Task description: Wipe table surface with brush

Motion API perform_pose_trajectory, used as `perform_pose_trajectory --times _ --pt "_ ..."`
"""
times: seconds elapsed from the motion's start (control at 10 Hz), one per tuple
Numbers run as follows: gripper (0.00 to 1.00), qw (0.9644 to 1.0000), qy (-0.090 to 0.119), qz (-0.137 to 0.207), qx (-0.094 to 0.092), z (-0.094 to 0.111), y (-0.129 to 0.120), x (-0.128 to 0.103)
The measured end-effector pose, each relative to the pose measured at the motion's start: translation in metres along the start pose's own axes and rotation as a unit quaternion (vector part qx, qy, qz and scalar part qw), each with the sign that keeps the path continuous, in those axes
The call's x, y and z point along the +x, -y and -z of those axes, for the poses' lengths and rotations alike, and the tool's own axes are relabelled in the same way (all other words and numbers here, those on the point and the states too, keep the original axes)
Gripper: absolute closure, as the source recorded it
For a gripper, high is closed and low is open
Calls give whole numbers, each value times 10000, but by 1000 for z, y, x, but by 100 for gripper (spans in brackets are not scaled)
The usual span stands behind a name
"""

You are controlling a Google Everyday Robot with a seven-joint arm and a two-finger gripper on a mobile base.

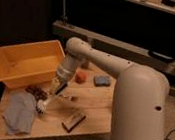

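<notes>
At the far left, a deep rectangular yellow plastic tub [23, 66] with smooth, thick walls sits on the back corner of the small rectangular table surface of pale-brown wooden planks [94, 109]. In front of the tub lies a crumpled, soft grey-blue cloth [19, 115], and just behind its upper edge is a dark, knobbly brownish clump [36, 92] whose nature I cannot tell. Next comes the slim dish brush [50, 98] with a dark handle and small round whitish bristle head: it slants down to the left, its head on the planks beside the cloth. The gripper [58, 85], at the end of the glossy cream arm, is clamped on the brush's handle above the middle of the tabletop. Right of it lies a flat rectangular wooden block brush with dark bristles [74, 120], near the front edge. Further back sit a small rounded orange-red object [81, 76] and a flat bluish-grey rectangular sponge [101, 80].
</notes>
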Motion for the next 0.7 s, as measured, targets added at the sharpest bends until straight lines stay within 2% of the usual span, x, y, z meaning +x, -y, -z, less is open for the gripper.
perform_pose_trajectory --times 0.3,0.4,0.5,0.6,0.7 --pt "100 9995 -322 27 -7 -11 -12 30" --pt "100 9993 -367 -16 -6 -13 -12 39" --pt "100 9993 -342 -127 -15 -13 -9 51" --pt "100 9994 -179 -285 -34 -8 -4 61" --pt "100 9991 117 -391 -63 1 2 67"
